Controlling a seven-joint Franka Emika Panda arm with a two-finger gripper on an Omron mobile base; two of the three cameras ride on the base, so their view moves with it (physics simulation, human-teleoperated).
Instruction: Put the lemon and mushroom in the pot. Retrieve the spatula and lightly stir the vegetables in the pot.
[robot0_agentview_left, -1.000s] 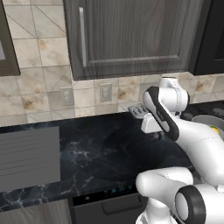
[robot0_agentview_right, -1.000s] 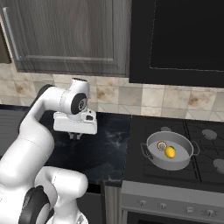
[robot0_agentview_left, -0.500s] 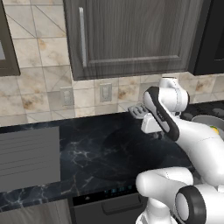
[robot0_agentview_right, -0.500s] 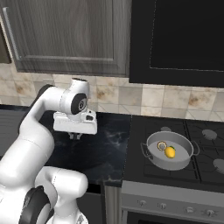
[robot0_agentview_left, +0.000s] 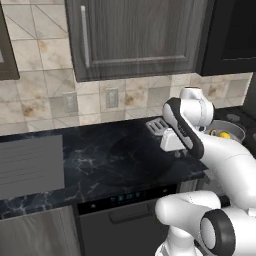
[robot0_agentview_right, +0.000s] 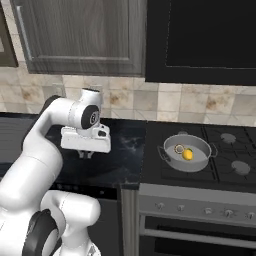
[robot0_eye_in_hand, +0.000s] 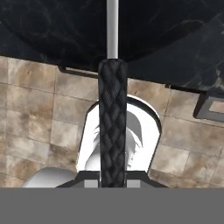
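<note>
- The countertop (robot0_agentview_left: 115, 160), a wide slab of black stone with pale marbled veins and a smooth sheen, is running under the arm; in the right base view it is meeting the stove at its right end.
- The wall cabinet (robot0_agentview_left: 135, 35), dark grey with a streaked wood grain and a slim metal bar handle, is hanging above a backsplash (robot0_agentview_left: 45, 95) of beige, mottled square tiles.
- The stove (robot0_agentview_right: 220, 160) is sitting flat and black beside the counter, with round grey burners and a steel-grey front below.
- The pot (robot0_agentview_right: 170, 156), round, shallow and made of grey metal with two small side handles and a pale inside, is standing on the stove's near left burner, well apart from the hand.
- The spatula (robot0_eye_in_hand: 113, 118) is lying along the middle of the hand view: a thick dark handle with a woven, braided texture, narrowing to a thin smooth grey shaft at the top. In the left base view its light grey, squarish slotted head (robot0_agentview_left: 157, 126) is sticking out beside the hand, above the counter.
- The gripper (robot0_agentview_right: 86, 154) is hanging over the counter, left of the stove, with its jaws closed tight on the spatula's braided handle.
- The lemon (robot0_agentview_right: 188, 154), a small bright yellow oval, is lying inside the pot.
- The mushroom (robot0_agentview_right: 179, 149), tiny, pale and round, is lying in the pot just beside the lemon.
</note>
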